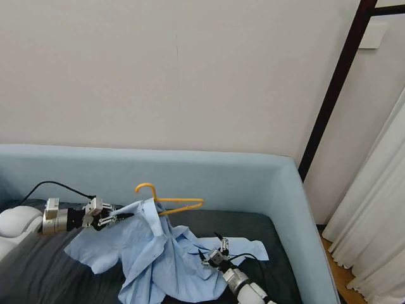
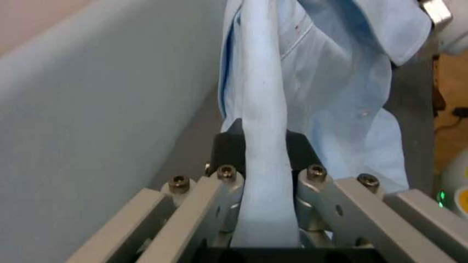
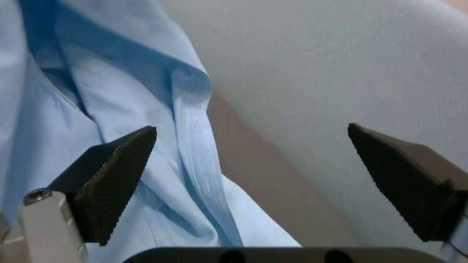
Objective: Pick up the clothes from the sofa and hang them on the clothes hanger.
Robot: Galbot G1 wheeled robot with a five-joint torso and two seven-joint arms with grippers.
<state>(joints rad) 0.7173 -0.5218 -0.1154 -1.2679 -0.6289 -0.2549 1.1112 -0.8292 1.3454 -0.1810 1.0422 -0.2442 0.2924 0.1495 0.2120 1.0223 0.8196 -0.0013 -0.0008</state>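
**Shirt pinched on the left, right claw open beside it**

Pale blue shirt [image 1: 164, 259] sprawled between the two claws, one edge drawn up to the left gripper [image 1: 117, 217], the bulk heaped against the right gripper [image 1: 212, 256]. Yellow hanger [image 1: 171, 202] poking from the collar just beyond the left fingertips, hook up near the sofa back. Left pads [image 2: 227, 143] clenched on a narrow fold of shirt cloth. Right pads [image 3: 117, 175] spread wide, nothing between them, collar and placket just ahead.

Looks like the start of the lift, with the collar and hanger already off the seat. Hold the left pinch firm. Bring the right claw onto the collar or the hanger's neck rather than loose cloth. Raise both sides evenly, or risk the hanger sliding out of the shoulders and the tail dragging.

Plain pale wall [image 1: 158, 76] behind both claws. Light blue sofa [image 1: 190, 174] wrapping round them, dark seat cushion [image 1: 38, 272] beneath. White curtain [image 1: 380, 221] well off past the right claw. Dark pole [image 1: 332, 88] rising between sofa corner and curtain, possibly a rack upright. Strip of wooden floor [image 1: 330, 252] at its foot.
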